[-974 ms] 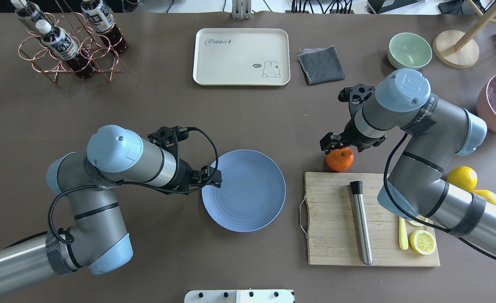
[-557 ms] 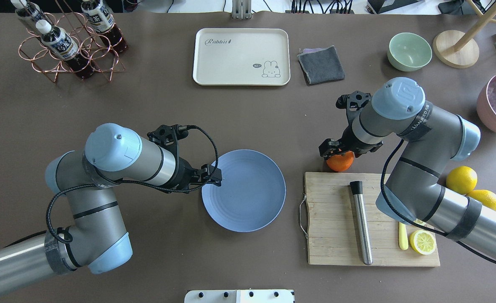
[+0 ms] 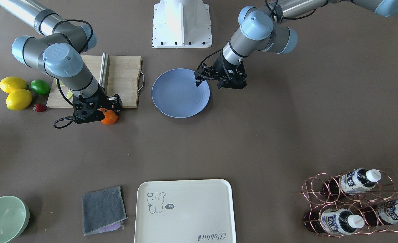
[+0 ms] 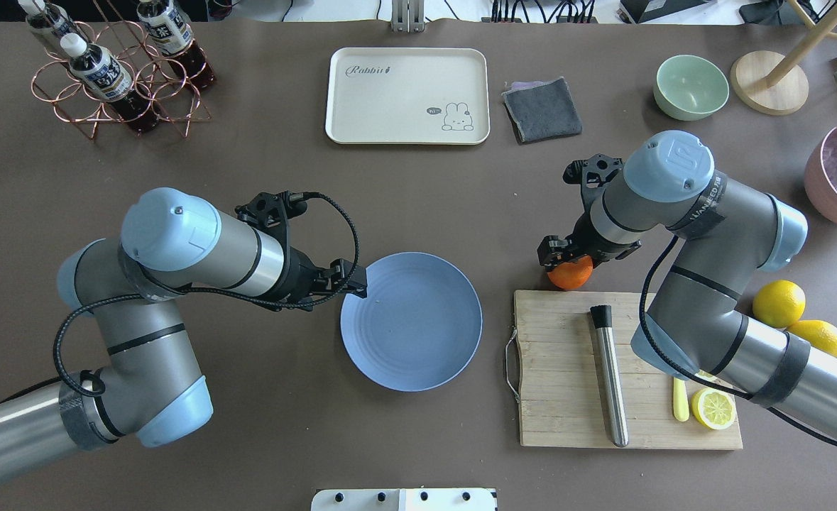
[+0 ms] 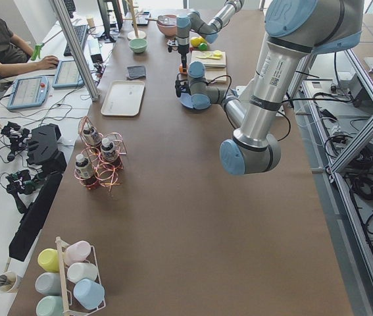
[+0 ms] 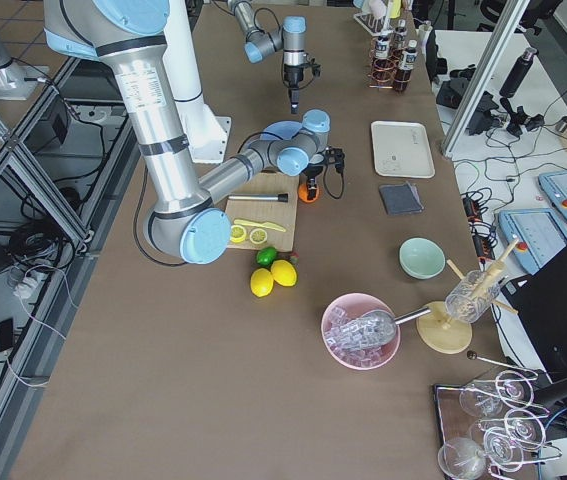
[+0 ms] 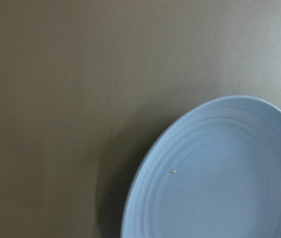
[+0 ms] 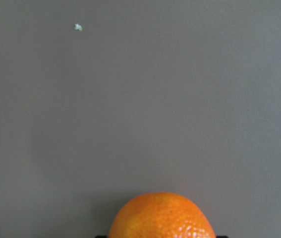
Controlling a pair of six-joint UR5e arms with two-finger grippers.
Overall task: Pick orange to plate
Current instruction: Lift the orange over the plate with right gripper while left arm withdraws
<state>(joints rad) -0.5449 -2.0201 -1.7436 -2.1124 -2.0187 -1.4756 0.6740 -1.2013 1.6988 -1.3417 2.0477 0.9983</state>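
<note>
We find the small round bright-orange mandarin (image 4: pixel 571 275) on the brown table (image 4: pixel 418 199), just beside the far left corner of the wooden cutting board (image 4: pixel 567 369) and well to the right of the round periwinkle-blue plate (image 4: pixel 418 333), which holds no fruit. The right gripper (image 4: pixel 564 255) sits directly over the mandarin, its black housing covering the top of the fruit; its jaws are pressed onto the peel. The left gripper (image 4: pixel 356 285) hovers at the plate's left rim, and its jaw state is unclear. We judge the mandarin light, firm with a little give, and apt to roll. Its pebbled skin should grip well, so we would clamp across its widest middle from above with a modest squeeze.
</note>
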